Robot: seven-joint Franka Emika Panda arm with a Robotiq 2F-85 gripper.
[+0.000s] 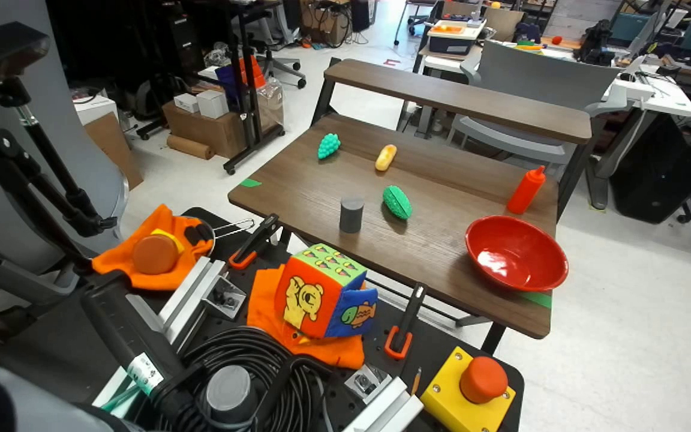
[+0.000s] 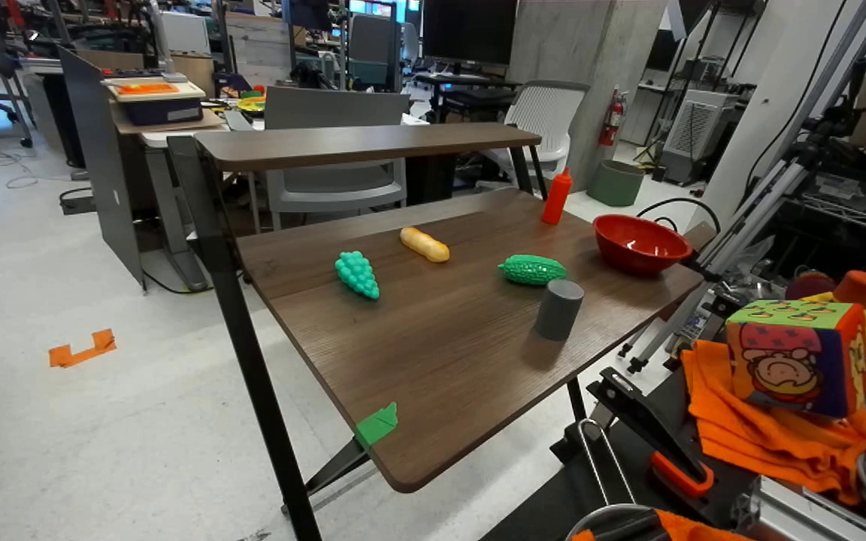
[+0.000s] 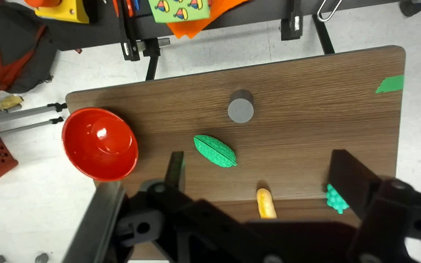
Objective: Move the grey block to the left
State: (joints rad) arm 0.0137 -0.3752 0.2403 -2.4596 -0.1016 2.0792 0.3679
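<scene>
Your gripper (image 3: 258,162) had its fingers (image 3: 349,179) wide apart; from it, in the wrist view, the grey block (image 3: 241,106) stood upright, between eleven and twelve o'clock.

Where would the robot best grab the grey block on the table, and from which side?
Probably from above, with the open gripper straddling the grey block and closing on opposite sides of its upper wall. It stands upright with straight sides, and nothing covers its flat top.
</scene>
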